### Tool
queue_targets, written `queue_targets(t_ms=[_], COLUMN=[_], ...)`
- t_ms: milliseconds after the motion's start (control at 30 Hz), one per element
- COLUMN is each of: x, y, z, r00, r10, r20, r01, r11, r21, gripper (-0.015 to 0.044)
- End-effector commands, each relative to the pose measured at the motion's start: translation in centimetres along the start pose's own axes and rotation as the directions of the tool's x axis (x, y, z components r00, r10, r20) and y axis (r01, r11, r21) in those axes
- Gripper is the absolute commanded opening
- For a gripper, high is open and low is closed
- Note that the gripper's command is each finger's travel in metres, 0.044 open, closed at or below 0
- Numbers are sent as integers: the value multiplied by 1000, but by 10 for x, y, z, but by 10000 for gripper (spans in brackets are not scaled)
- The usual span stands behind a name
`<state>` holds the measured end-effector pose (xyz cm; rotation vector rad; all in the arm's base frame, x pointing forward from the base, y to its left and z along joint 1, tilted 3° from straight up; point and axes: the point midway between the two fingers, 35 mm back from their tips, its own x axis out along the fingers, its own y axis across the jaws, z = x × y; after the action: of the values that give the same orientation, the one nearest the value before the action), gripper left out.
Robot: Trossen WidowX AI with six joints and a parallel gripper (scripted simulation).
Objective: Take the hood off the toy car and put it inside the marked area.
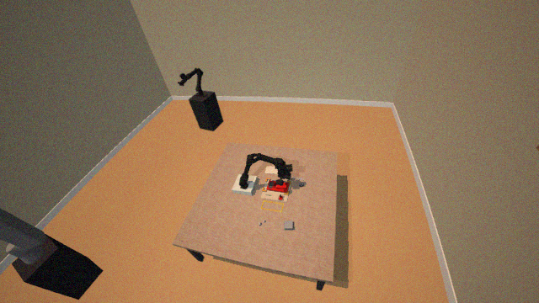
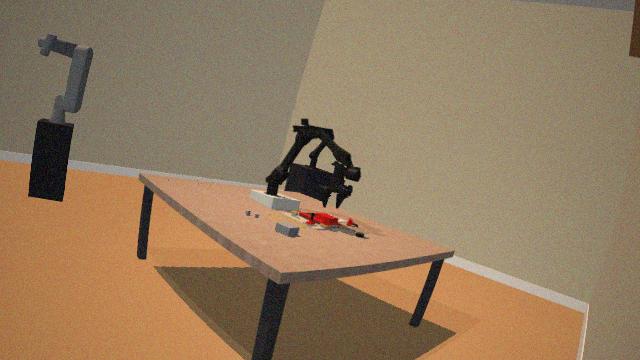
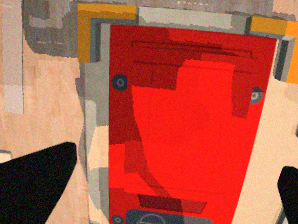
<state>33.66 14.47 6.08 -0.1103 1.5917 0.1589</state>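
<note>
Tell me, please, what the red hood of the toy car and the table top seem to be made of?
The red hood looks like smooth plastic or painted metal: flat, even colour with small screw-like dots at its corners. Which of the two, the look leaves open. The table top looks like matte wood or board: pale brown with a faint grain, on dark legs.
</note>
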Motion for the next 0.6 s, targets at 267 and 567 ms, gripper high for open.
queue_targets(t_ms=[267,567], x=[9,15], y=[-1,-2], z=[-2,-2], r00=[1000,1000], r10=[-5,-5], r20=[-6,-6], r01=[5,5], r11=[1000,1000], r21=[-3,-3], gripper=[440,440])
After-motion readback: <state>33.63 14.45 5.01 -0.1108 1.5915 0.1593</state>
